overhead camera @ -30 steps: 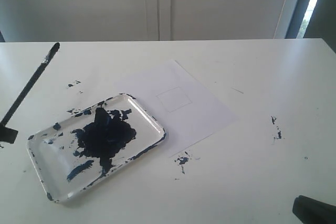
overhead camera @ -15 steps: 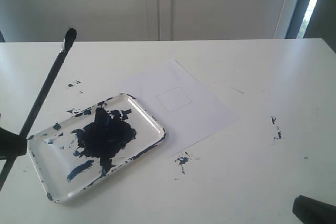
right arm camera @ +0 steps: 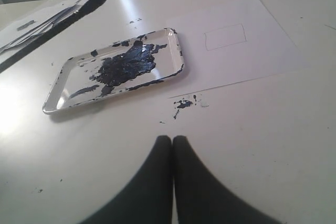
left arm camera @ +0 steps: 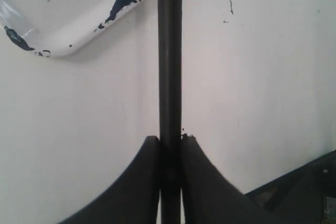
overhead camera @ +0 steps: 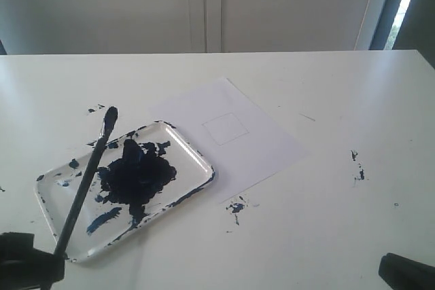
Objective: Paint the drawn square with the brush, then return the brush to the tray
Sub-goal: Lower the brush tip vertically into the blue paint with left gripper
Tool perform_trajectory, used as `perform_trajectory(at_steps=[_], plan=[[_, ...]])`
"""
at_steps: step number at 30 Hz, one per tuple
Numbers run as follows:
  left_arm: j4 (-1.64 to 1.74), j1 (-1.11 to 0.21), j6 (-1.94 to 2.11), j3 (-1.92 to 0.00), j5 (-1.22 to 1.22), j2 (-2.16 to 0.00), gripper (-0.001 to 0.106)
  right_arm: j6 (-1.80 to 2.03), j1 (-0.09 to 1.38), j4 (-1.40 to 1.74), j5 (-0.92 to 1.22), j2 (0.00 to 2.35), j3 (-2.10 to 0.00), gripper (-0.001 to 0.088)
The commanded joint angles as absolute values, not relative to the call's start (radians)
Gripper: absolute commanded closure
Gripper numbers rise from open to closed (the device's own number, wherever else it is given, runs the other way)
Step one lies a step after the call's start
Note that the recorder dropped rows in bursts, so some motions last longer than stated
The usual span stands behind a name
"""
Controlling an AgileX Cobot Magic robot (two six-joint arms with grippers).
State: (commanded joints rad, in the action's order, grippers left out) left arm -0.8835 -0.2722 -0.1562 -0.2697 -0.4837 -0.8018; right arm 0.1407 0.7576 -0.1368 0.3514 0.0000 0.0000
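Left gripper (left arm camera: 170,141) clenched on brush (overhead camera: 85,185), near left; shaft slants over tray (overhead camera: 195,151), tip seemingly above its far rim. Drawn square (overhead camera: 225,128) bare, right of tray. Right gripper (right arm camera: 172,140) closed, empty.

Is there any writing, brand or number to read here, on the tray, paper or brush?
None: no word, number or logo shows in any view. The paper bears only a drawn square, the tray only dark blue paint smears, and the brush is plain black.
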Motion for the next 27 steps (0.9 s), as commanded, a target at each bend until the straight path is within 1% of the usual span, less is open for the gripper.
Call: perform_trajectory(at_steps=[8, 16, 27], plan=[[-0.946, -0.293, -0.158, -0.200, -0.423, -0.802, 0.105, 0.141, 0.758, -0.137, 0.351, 0.000, 0.000, 0.0868], [-1.051, -0.293, -0.243, -0.200, -0.448, -0.804, 0.105, 0.141, 0.758, -0.137, 0.351, 0.000, 0.000, 0.0868], [-1.081, -0.293, -0.251, -0.198, -0.466, -0.841, 0.105, 0.141, 0.758, -0.137, 0.351, 0.000, 0.000, 0.0868]])
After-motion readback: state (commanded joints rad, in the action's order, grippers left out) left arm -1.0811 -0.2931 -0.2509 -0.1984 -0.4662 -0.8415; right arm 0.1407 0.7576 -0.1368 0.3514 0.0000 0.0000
